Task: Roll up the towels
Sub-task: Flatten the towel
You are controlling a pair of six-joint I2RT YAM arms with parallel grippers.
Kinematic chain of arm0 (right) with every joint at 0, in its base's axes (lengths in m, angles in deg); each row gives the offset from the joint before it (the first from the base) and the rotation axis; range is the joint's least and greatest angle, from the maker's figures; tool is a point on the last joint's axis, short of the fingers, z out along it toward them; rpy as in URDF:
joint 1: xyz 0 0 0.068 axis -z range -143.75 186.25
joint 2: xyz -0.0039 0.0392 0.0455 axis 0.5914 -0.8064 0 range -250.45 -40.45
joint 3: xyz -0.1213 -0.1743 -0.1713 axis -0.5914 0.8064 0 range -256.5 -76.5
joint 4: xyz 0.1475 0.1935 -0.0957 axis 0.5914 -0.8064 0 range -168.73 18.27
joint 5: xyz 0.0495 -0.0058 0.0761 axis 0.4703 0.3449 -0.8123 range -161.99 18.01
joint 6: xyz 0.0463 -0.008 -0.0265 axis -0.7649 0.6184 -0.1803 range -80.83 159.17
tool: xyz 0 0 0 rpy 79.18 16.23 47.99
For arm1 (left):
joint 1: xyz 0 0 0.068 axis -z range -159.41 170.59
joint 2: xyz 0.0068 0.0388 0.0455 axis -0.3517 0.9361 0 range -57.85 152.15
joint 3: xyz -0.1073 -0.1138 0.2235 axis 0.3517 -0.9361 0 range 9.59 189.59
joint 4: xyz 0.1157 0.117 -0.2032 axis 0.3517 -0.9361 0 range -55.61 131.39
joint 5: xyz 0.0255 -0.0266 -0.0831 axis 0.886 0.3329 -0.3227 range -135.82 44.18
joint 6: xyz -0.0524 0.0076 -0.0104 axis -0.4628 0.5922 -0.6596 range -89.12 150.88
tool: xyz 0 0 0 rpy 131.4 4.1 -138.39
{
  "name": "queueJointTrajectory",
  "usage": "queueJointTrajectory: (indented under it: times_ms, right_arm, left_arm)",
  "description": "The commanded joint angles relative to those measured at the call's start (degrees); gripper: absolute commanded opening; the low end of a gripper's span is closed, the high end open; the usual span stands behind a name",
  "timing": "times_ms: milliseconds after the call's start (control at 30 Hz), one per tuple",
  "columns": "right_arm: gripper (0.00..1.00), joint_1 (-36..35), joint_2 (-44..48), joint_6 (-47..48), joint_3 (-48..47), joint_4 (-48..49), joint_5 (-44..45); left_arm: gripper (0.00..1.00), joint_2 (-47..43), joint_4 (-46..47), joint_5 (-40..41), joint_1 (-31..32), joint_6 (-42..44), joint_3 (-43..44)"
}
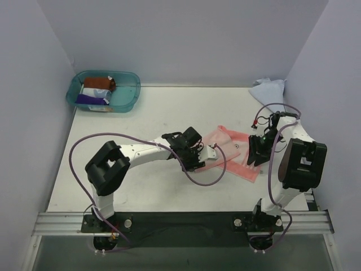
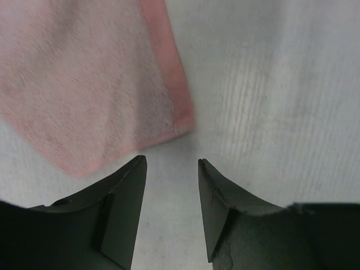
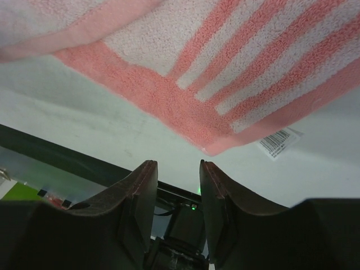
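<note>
Counter point(image 1: 141, 113), white, is carrying every item. Left arm point(image 1: 141, 152) is reaching from the lower left toward centre; right arm point(image 1: 302, 164) is standing folded at the right edge. Pink towel point(image 1: 237, 149), striped, is lying spread and unrolled right of centre, between the two arms. Teal tub point(image 1: 131, 93) is sitting in the upper left corner, holding small items too small to identify. Light blue towel point(image 1: 269, 88) is lying crumpled in the upper right corner, well apart from the pink one. Left fingers point(image 2: 121, 191) are standing apart, gripping nothing, just short of a pink towel corner. Right fingers point(image 3: 138, 191) are standing apart, likewise gripping nothing, facing another corner. White barcode label point(image 3: 279, 142) is showing beside that corner.
</note>
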Motion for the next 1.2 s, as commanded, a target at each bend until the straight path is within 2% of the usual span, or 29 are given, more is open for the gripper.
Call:
queueJointTrajectory:
  times_ms: [0, 300, 433, 533, 633, 667, 733, 800, 900, 967, 1000, 1033, 1167]
  right_arm:
    - [0.36, 0.1, -2.9, -0.5, 1.4, -1.7, 1.0]
    - [0.31, -0.3, -8.5, -3.4, 1.5, 1.4, 0.5]
    - [0.3, -1.1, -10.4, -4.5, 2.1, 2.1, 2.1]
    - [0.3, -2.3, -10.5, -4.7, 2.1, 2.5, 5.5]
    - [0.29, -3.6, -11.6, -4.0, 1.9, 2.7, 8.8]
    - [0.29, -3.7, -12.0, -3.6, 1.4, 2.7, 9.5]
    - [0.29, -3.9, -12.7, -2.5, 0.9, 3.0, 12.0]
    - [0.29, -3.9, -12.9, -1.1, 0.2, 3.4, 13.2]
    - [0.3, -5.3, -12.9, 1.9, 0.3, 3.7, 15.4]
    - [0.3, -8.2, -11.8, 3.9, 1.3, 4.7, 19.1]
    - [0.3, -9.3, -11.4, 5.8, 2.1, 5.3, 20.7]
    - [0.3, -10.5, -10.5, 6.7, 3.5, 6.0, 22.1]
    - [0.31, -14.2, -9.4, 10.4, 5.2, 7.0, 24.4]
  left_arm:
    - [0.53, 2.9, 5.6, 0.1, 0.8, 0.1, 6.1]
    - [0.54, 8.7, 7.1, -4.0, 1.8, -1.5, 9.0]
    - [0.57, 11.0, 6.8, -3.6, 1.8, -3.5, 9.0]
    - [0.53, 11.9, 6.6, -1.3, 1.8, -4.7, 8.2]
    - [0.36, 11.6, 5.0, 2.7, 1.8, -5.1, 6.8]
    - [0.25, 11.1, 3.3, 3.3, 1.7, -5.4, 6.3]
    - [0.09, 8.4, 1.1, 2.5, 0.1, -7.8, 5.0]
    - [0.0, 3.6, -1.1, -0.5, -3.2, -10.1, 1.6]
    - [0.0, -3.4, -3.5, -6.6, -8.0, -13.7, -3.3]
    - [0.0, -6.3, -5.4, -10.9, -14.6, -16.0, -5.0]
    - [0.0, -8.7, -5.8, -15.9, -16.6, -18.3, -6.9]
    - [0.0, -9.7, -6.8, -17.8, -20.9, -19.0, -7.7]
    - [0.0, -12.6, -7.8, -24.9, -31.6, -21.9, -11.4]
